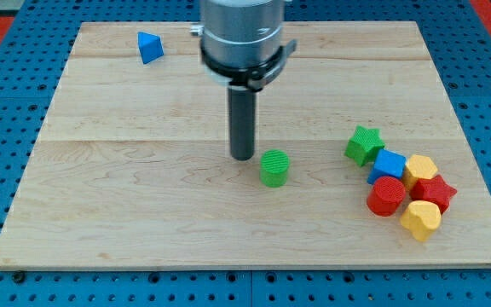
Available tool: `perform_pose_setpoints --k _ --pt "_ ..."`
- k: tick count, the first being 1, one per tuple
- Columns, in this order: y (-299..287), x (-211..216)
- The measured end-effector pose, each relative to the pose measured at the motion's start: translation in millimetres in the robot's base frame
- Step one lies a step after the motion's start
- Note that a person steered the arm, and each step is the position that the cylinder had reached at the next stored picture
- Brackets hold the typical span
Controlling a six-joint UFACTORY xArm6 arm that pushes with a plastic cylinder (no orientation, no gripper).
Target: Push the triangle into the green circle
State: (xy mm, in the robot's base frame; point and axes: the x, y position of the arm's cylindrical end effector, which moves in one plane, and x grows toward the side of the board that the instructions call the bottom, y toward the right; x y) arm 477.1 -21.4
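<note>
The blue triangle block lies near the board's top left corner. The green circle block stands near the board's middle, slightly right of centre. My tip rests on the board just left of the green circle, a small gap apart from it. The triangle is far up and to the left of my tip.
A cluster sits at the view's right: a green star, a blue cube, a yellow block, a red circle, a red star and a yellow heart. The wooden board lies on a blue pegboard.
</note>
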Motion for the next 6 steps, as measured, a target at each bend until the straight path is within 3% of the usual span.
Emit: perform_pose_setpoints --k 1,2,3,6 --pt "24 20" --pt "103 14" --pt "93 23" --pt "-186 14"
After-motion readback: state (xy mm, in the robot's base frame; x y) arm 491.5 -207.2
